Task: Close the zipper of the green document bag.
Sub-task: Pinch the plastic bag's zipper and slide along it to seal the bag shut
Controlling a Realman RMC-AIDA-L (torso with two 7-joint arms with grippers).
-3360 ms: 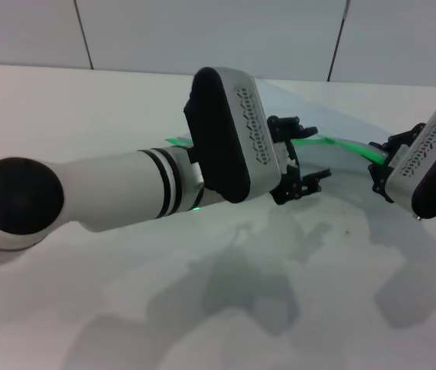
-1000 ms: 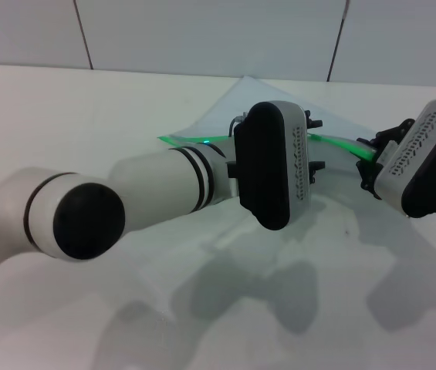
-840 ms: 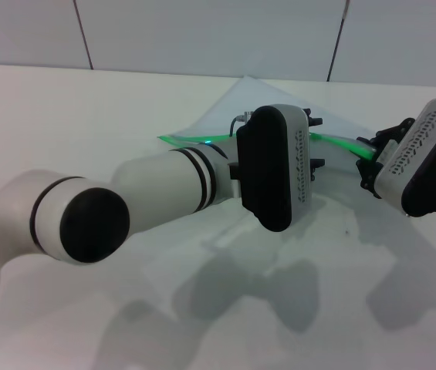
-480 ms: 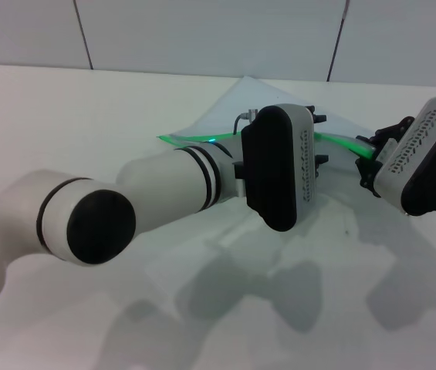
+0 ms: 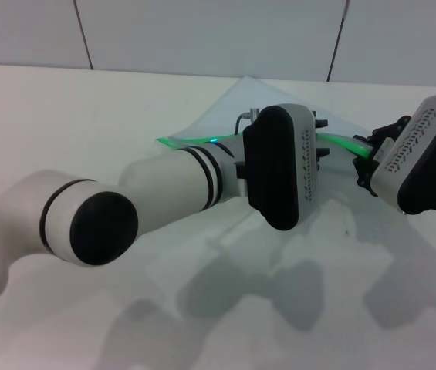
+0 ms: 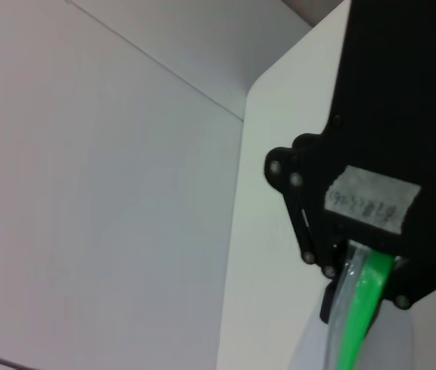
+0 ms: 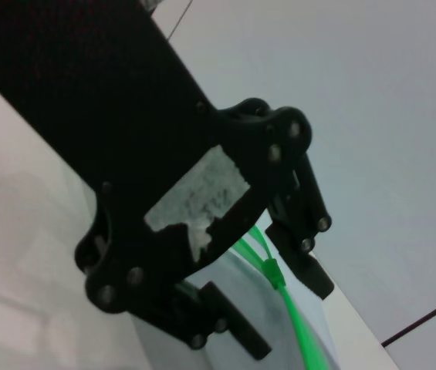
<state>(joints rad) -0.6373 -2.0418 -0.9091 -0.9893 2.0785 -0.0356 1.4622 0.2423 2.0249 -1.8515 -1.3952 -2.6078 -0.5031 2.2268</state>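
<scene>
The green document bag [image 5: 233,100] is partly lifted off the white table, its pale plastic reaching toward the back wall. Its zipper [image 5: 183,141] runs as a bright green strip along the near edge. My left gripper [image 5: 319,142], mostly hidden behind its wrist housing, is closing on the zipper [image 6: 360,312] partway along it. At the strip's right end my right gripper [image 5: 366,162] is closed on it. The left gripper's fingers straddle the small slider [image 7: 273,271]. Two green strands join there into one.
My left forearm [image 5: 163,189] crosses the middle of the white table [image 5: 86,100] and hides the bag's near side. A panelled wall [image 5: 202,31] rises just behind the table's far edge.
Since 3.4 s ago the left arm has swung in and its gripper is closing on the strip. Over the last second it has crept slightly right, and the right gripper has edged slightly upward.
</scene>
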